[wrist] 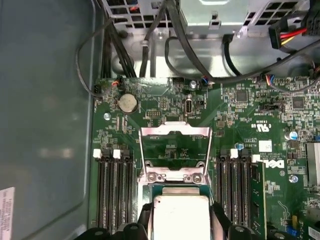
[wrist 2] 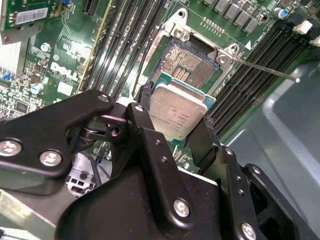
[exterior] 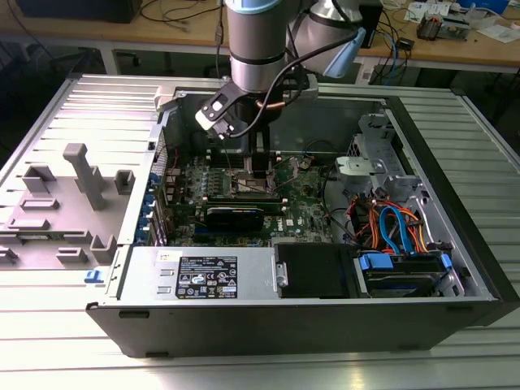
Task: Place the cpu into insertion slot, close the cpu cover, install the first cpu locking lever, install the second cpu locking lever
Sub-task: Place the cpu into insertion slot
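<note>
My gripper (wrist 2: 175,120) is shut on the cpu (wrist 2: 177,109), a silver-topped square chip pinched by its edges between two black fingers (wrist 2: 142,112). The cpu hangs tilted just above the insertion slot (wrist 2: 192,62), whose dark pin field lies bare in its metal rim. In the first wrist view the cpu (wrist: 181,215) sits between the fingers, and the cpu cover (wrist: 175,132) stands swung up and open behind it. A thin silver locking lever (wrist 2: 265,67) sticks out beside the slot. In the exterior view the gripper (exterior: 253,175) is low over the green motherboard (exterior: 309,199).
Long black memory slots (wrist: 114,190) flank the socket on both sides. A black card (exterior: 234,215) lies just in front of the gripper. The power supply (exterior: 203,275), drive bay with orange and blue cables (exterior: 394,231) and the case walls (exterior: 422,162) hem in the board.
</note>
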You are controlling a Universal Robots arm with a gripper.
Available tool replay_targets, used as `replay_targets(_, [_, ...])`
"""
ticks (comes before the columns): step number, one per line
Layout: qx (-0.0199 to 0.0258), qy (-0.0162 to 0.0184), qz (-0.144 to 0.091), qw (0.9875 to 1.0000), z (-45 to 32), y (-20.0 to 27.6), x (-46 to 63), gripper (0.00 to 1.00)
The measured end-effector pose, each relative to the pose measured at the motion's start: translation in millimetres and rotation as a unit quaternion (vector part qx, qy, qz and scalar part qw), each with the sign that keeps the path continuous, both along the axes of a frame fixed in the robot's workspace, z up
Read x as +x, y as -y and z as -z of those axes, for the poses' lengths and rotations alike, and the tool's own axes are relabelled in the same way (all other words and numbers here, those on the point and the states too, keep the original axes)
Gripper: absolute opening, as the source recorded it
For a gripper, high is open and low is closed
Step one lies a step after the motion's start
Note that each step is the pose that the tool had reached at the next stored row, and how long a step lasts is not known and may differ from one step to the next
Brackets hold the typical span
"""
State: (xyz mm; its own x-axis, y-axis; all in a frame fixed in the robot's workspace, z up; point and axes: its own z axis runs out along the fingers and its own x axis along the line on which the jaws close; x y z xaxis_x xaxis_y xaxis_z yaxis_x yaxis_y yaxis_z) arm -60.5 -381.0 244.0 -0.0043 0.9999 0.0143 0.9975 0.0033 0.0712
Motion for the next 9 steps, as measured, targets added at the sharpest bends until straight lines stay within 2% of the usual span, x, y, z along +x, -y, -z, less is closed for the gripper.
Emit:
replay_targets(7, [0.0, 0.0003, -0.006, 1.0, 13.6, -0.8, -9.4, 0.55])
replay_targets(9, [0.0, 0.0022, -0.006, 1.0, 15.9, -0.9, -10.4, 0.55])
